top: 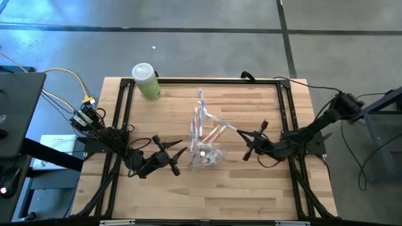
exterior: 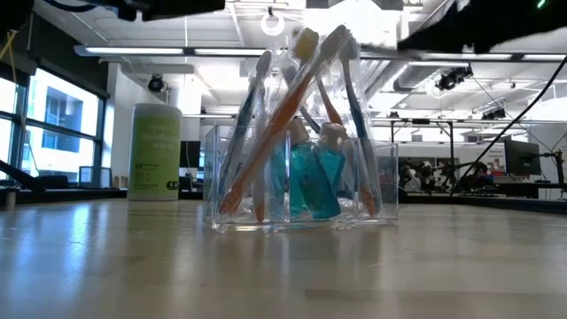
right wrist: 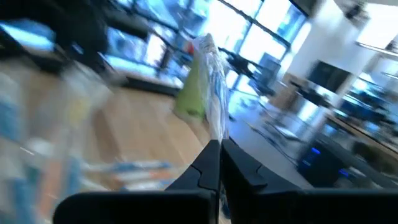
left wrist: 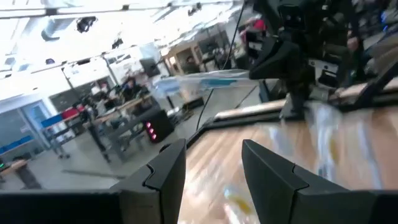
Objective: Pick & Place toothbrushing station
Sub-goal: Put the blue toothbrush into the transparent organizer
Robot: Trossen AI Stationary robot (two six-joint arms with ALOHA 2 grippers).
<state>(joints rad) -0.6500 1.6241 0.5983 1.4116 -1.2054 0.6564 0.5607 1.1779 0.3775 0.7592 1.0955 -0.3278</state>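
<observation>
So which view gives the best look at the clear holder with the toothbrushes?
The low view: the clear holder stands centred and sharp, with brushes and teal bottles inside it. The high view shows it small and glary between both arms. The left wrist view shows only blur on the table. The right wrist view shows smeared streaks.

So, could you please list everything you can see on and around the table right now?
holder: one, clear plastic, middle of the table
toothbrushes: several, orange and blue handles, standing tilted in the holder
small bottles: two, teal with white caps, inside the holder
wrapped toothbrush: one, clear wrap with blue, held above the table beside the holder
bottle: one, light green with white cap, far left of the table
table: one, light wood with black frame
left hand: open, left of the holder
right hand: shut on the wrapped toothbrush, right of the holder
</observation>
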